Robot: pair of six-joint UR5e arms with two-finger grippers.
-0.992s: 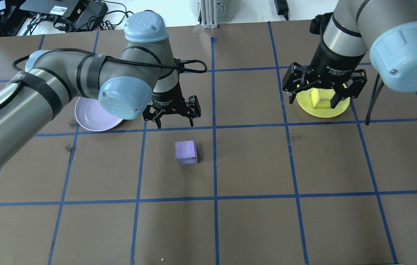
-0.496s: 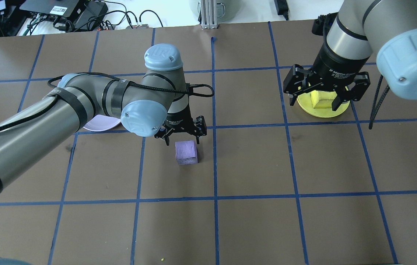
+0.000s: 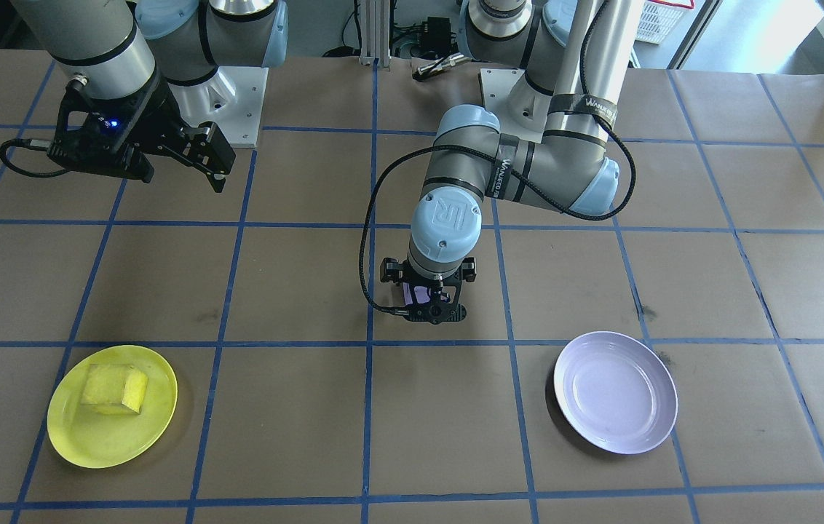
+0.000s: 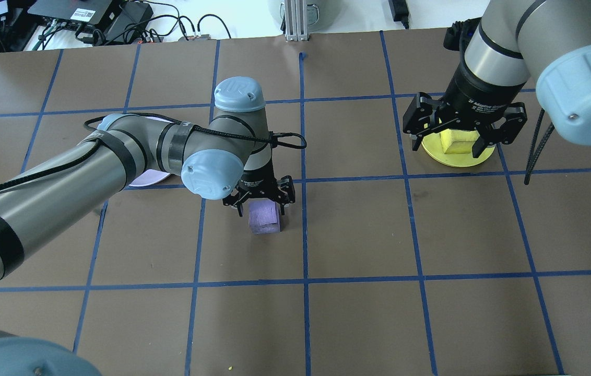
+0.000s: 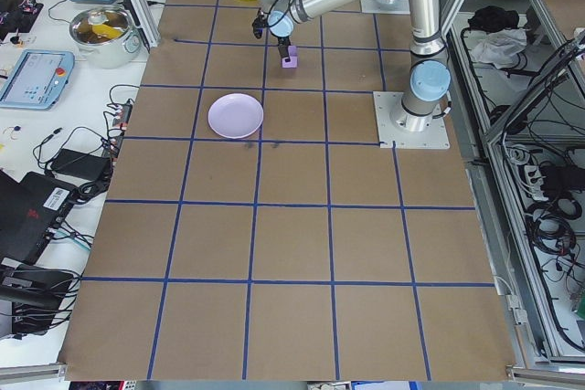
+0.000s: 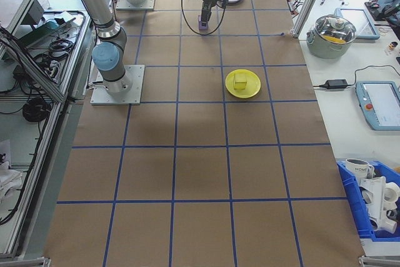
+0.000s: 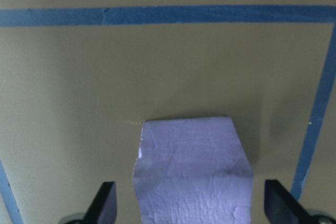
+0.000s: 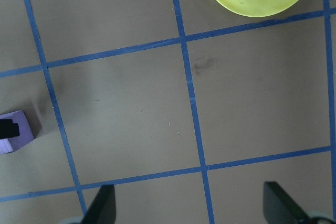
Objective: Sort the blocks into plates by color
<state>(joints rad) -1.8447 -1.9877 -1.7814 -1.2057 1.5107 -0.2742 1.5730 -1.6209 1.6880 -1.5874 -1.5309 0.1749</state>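
The light purple block sits on the brown table near the middle. My left gripper is lowered over it, open, and in the left wrist view the purple block lies between the two fingers without touching them. The lavender plate lies bare to the side; the left arm covers most of the lavender plate in the overhead view. The yellow block rests in the yellow plate. My right gripper hovers open, high and on the robot's side of that plate, with nothing in it.
Blue tape divides the table into squares. Cables and electronics line the far edge, beside an aluminium post. A side bench holds a metal pot and tablets. The arm bases stand on the robot's side.
My left arm has swung away from the lavender plate and come down, so its open fingers now straddle the purple block. The right gripper has stayed high, on the robot's side of the yellow plate.
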